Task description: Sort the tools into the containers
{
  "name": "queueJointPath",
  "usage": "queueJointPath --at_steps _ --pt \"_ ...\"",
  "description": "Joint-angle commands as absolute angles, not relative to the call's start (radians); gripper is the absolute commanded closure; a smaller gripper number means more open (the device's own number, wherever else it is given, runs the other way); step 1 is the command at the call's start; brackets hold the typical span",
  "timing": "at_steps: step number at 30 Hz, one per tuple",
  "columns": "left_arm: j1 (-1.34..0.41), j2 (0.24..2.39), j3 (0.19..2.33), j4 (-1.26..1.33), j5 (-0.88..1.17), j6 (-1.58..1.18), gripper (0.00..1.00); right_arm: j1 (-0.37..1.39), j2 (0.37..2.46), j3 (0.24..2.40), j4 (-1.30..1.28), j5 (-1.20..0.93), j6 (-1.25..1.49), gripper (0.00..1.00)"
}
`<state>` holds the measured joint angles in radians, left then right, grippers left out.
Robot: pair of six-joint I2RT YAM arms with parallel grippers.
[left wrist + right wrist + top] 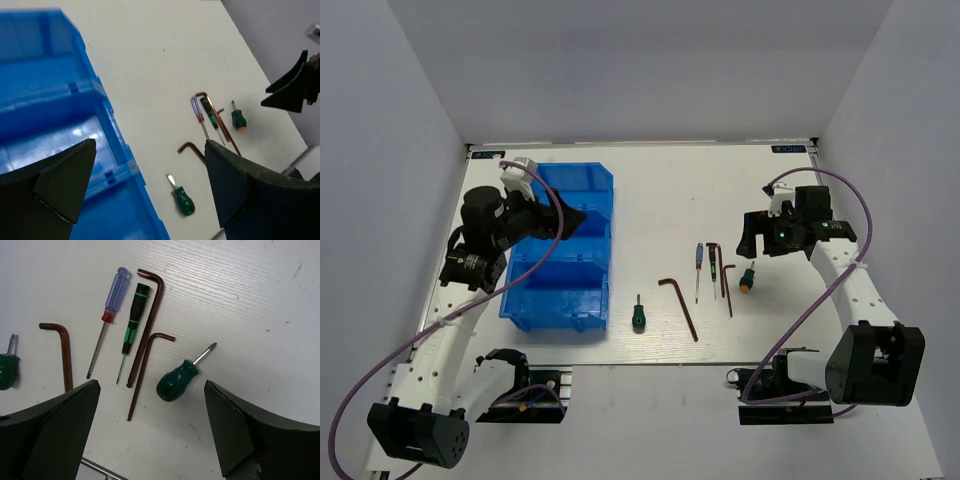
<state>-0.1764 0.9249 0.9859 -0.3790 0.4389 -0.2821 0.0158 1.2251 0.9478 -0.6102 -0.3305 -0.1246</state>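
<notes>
Hovering the spread right tool [151,402] over the stubby green screwdriver [177,381], moving the spread left tool [150,150] above the bin [50,100], probably needing a drop and pinch next.

The left arm [440,335] and right arm [847,282] share white links, black joints, purple cables [817,171], black wedge fingers [50,435].

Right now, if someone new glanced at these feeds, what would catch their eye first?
The bright-blue bin on the left of the table, no tool visible inside, with the left pincer open above it. Next, the loose row at mid-table: a blue-handled screwdriver, hex keys and a stubby green screwdriver, which lies below the open right pincer.
</notes>
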Motion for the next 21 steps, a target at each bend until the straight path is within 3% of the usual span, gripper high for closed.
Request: queueJointPath --at_steps 1,2,5,7,9,10,11,12,15,16,18,19,20,21 --pt "-0.181 0.888 1.015 -0.320 0.498 -0.330 0.06 0.017 1.229 1.009 -0.637 -0.382 -0.138 0.09" --pt "-0.181 0.919 1.015 -0.345 0.499 -0.330 0.06 0.017 1.226 1.006 -0.624 -0.382 -0.141 0.09" --pt "-0.190 1.034 1.090 -0.483 0.551 -0.247 0.26 0.014 1.218 0.997 -0.630 -0.403 -0.176 0.09" --pt "-0.205 1.146 1.143 -0.540 0.551 -0.189 0.45 0.015 1.218 0.991 -0.640 -0.497 -0.286 0.13" --pt "-0.239 1.198 1.172 -0.561 0.540 -0.169 0.56 0.015 1.230 1.002 -0.663 -0.538 -0.307 0.43" --pt "-0.251 1.241 1.172 -0.561 0.540 -0.160 0.70 0.014 1.233 1.000 -0.654 -0.523 -0.263 0.97" --pt "-0.282 1.262 1.195 -0.561 0.529 -0.160 0.83 0.015 1.253 1.002 -0.646 -0.512 -0.252 1.00" --pt "-0.302 1.287 1.206 -0.552 0.519 -0.160 0.96 0.014 1.259 0.999 -0.643 -0.474 -0.241 1.00" --pt "-0.415 1.406 1.256 -0.552 0.473 -0.160 1.00 0.018 1.295 0.989 -0.638 -0.371 -0.216 1.00" --pt "-0.449 1.439 1.268 -0.543 0.451 -0.160 1.00 0.018 1.310 0.986 -0.640 -0.333 -0.221 0.71" --pt "-0.545 1.547 1.310 -0.532 0.416 -0.160 1.00 0.032 1.350 1.003 -0.658 -0.319 -0.236 0.41" --pt "-0.575 1.587 1.330 -0.532 0.401 -0.160 0.91 0.040 1.376 1.011 -0.660 -0.308 -0.242 0.33" --pt "-0.604 1.627 1.379 -0.532 0.356 -0.160 0.60 0.041 1.393 1.028 -0.664 -0.276 -0.242 0.30" --pt "-0.656 1.664 1.406 -0.567 0.322 -0.160 0.49 0.051 1.438 1.051 -0.667 -0.265 -0.227 0.27"
